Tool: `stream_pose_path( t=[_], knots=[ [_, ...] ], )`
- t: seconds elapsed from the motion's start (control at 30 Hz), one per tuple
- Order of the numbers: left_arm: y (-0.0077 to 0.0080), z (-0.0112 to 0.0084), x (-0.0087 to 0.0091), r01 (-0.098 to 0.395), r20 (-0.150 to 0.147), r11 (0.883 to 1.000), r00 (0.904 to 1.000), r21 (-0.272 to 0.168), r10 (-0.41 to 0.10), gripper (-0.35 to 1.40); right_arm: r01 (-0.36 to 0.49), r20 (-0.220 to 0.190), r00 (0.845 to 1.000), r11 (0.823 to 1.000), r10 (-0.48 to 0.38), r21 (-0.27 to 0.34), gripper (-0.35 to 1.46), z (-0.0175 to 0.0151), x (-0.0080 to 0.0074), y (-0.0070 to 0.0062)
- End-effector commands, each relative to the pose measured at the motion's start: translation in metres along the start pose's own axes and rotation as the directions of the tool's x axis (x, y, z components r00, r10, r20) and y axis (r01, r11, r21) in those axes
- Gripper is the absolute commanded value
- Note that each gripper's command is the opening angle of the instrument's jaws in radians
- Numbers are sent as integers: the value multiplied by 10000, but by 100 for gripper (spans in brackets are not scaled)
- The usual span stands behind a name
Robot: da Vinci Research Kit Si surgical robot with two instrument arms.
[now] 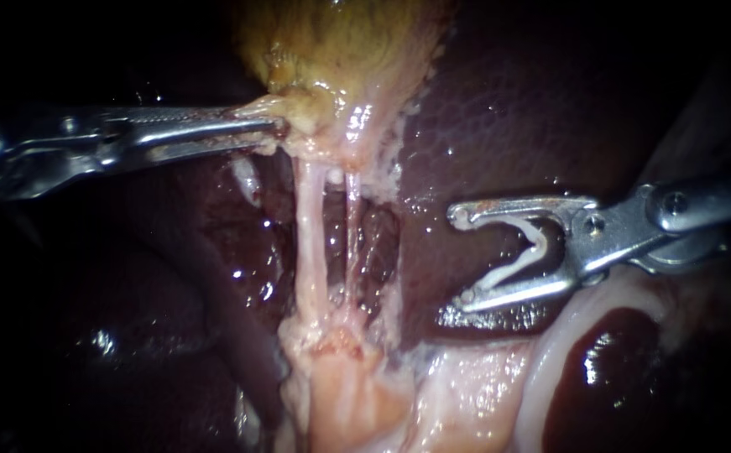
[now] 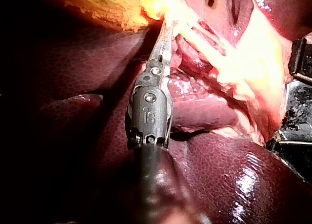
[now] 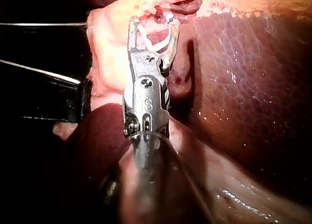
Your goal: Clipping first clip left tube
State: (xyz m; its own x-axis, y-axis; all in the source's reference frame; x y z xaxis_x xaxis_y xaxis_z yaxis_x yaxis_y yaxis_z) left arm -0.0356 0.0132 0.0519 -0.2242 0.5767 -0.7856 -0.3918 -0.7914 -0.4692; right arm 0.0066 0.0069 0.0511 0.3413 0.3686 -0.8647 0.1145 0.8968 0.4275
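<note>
Endoscope view, wet dark liver, yellowish gallbladder, right instrument holding clip

Bright centre, edges falling to black; wet glints on liver; deep shadow at left

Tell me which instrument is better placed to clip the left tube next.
Right. The right instrument holds an open clip facing the left tube; the left instrument is clamped on tissue by the gallbladder.

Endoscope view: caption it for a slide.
Left instrument holds tissue below the gallbladder, two tubes stretched; right instrument's jaws hold a clip, short of the tubes.
</note>
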Motion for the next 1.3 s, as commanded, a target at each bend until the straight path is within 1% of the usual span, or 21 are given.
stream_pose_path(
  t=[0.03,0.17,0.27,0.33,0.5,0.6,0.67,0.83,0.97,1.1,1.2,1.3],
  knots=[
    [0,-1,0,-6,-6,10000,10000,-20,6,-35,-10,3,10000,10000,10,-3,49,0,0,0],
    [1,-9,5,17,0,10000,10000,-59,-17,-35,-13,5,10000,10000,13,-10,49,0,0,1],
    [1,-21,17,73,13,9999,10000,-120,-73,-35,-13,6,10000,10000,13,-13,49,0,-1,1],
    [2,-33,28,131,27,9997,9999,-182,-131,-35,-13,6,10000,10000,13,-14,49,0,-1,1],
    [3,-69,57,343,-301,9994,9990,-33,-344,-35,-13,7,10000,10000,13,-17,50,0,-2,2],
    [6,-85,67,338,-419,9994,9986,6,-337,-35,-13,7,10000,10000,13,-17,50,0,-2,2],
    [7,-90,70,353,-466,9994,9983,35,-351,-35,-13,7,10000,10000,13,-17,50,0,-2,2],
    [9,-94,69,347,-464,9994,9983,36,-345,-35,-9,5,10000,10000,9,-15,50,3,1,-1],
    [9,-93,67,335,-466,9994,9984,42,-333,-35,-10,3,10000,10000,10,-9,50,14,8,-8],
    [9,-92,66,330,-468,9994,9984,48,-328,-35,57,-18,10000,9999,-57,83,50,38,20,-19],
    [10,-90,66,326,-470,9995,9984,55,-323,-35,-159,-21,9999,9998,159,82,50,59,28,-24],
    [10,-90,65,323,-471,9995,9984,59,-320,-35,-369,-20,9993,9993,370,73,50,81,33,-27]
  ],
)
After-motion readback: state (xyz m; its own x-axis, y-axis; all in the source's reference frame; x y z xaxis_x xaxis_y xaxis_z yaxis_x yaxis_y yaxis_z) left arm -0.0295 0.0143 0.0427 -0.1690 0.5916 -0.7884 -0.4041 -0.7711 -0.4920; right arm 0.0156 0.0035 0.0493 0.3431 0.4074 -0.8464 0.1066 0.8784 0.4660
